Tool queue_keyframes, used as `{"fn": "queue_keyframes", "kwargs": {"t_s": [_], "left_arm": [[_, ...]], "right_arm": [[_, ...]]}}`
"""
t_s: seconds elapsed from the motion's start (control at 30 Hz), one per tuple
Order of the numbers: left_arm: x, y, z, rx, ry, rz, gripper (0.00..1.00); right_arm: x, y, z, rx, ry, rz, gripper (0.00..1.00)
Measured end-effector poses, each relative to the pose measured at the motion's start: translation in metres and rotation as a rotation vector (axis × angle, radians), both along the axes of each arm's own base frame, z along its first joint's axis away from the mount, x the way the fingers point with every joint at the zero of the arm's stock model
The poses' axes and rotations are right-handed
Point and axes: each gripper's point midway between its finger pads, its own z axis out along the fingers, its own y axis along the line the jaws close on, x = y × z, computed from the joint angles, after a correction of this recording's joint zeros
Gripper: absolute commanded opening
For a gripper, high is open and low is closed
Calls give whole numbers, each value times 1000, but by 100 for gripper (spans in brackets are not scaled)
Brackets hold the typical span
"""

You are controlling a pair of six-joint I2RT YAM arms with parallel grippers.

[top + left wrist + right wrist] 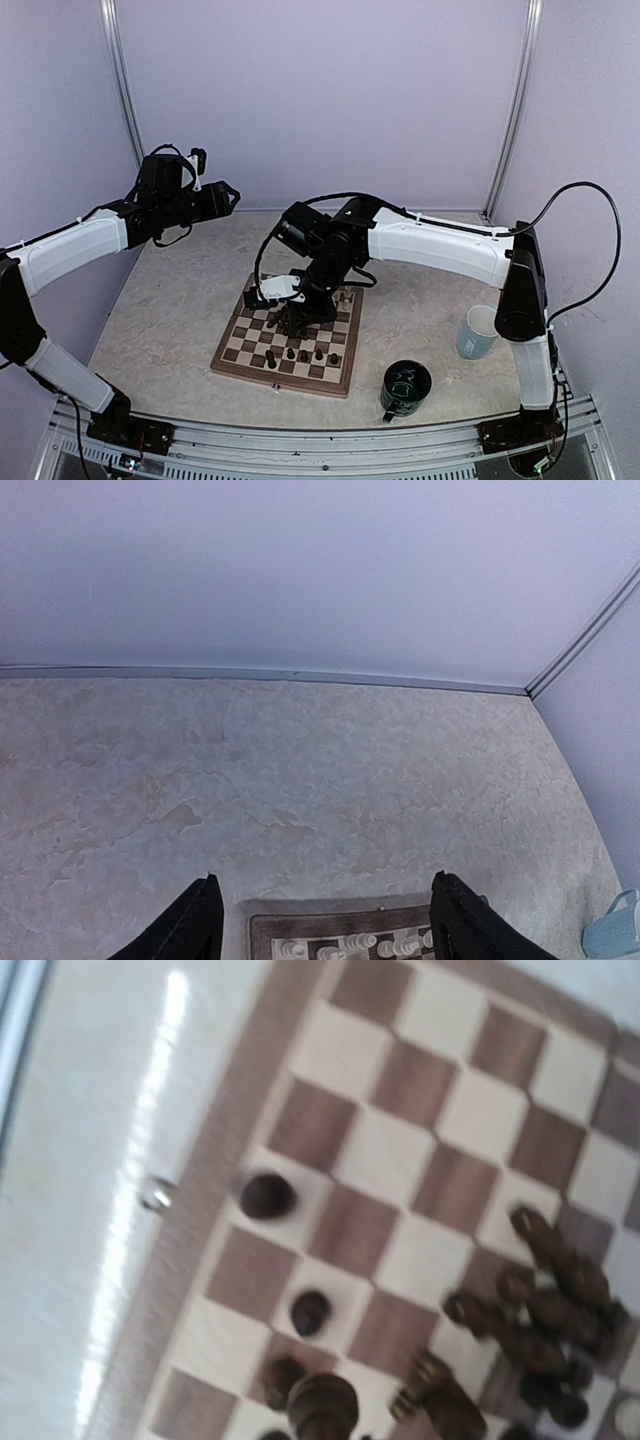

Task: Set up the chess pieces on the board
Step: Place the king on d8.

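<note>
The left gripper (228,196), jaws wide and empty, threatens nothing. Over the board (275,381), the right gripper (293,318) hangs low above a heap of dark pieces (545,1300) at centre. A sideways move could scatter them.

The left arm is raised at 10 o'clock, facing the wall. The right arm reaches in from 3 o'clock with jaws closed; whether on a piece, I cannot tell.

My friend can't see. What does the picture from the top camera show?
A chess board lies on a table; the robot's right claw is low over its middle, by some dark chess pieces. The left claw hangs open, high at the back left. A pale blue cup and a dark green mug stand right of the board.
</note>
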Motion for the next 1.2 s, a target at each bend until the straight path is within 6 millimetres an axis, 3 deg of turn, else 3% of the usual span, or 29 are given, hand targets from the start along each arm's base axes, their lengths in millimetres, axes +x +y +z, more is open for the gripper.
{"fn": "queue_keyframes", "kwargs": {"t_s": [0.2, 0.57, 0.7, 0.77, 0.83, 0.93, 1.03, 1.2], "left_arm": [[0, 0, 1, 0, -1, 0, 71], [-1, -1, 3, 82, 13, 28, 70], [-25, -41, 12, 178, 21, -31, 69], [-47, -62, 0, 200, 65, -94, 67], [-64, -65, -24, 215, 129, -119, 60], [-104, -45, -85, 277, 297, -109, 49], [-145, -29, -123, 313, 422, -107, 37], [-190, -24, -140, 270, 493, -129, 13]], "right_arm": [[-18, 12, 9, 25, 8, 44, 6], [-20, 7, 5, 1, 4, 43, 5], [-16, -10, 6, -13, -8, 20, 5], [-10, -21, 14, 1, -16, -3, 5], [3, -34, 26, 25, -28, -40, 5], [33, -55, 48, 79, -52, -118, 5], [58, -74, 59, 114, -75, -184, 5], [72, -83, 61, 131, -89, -219, 5]]}}
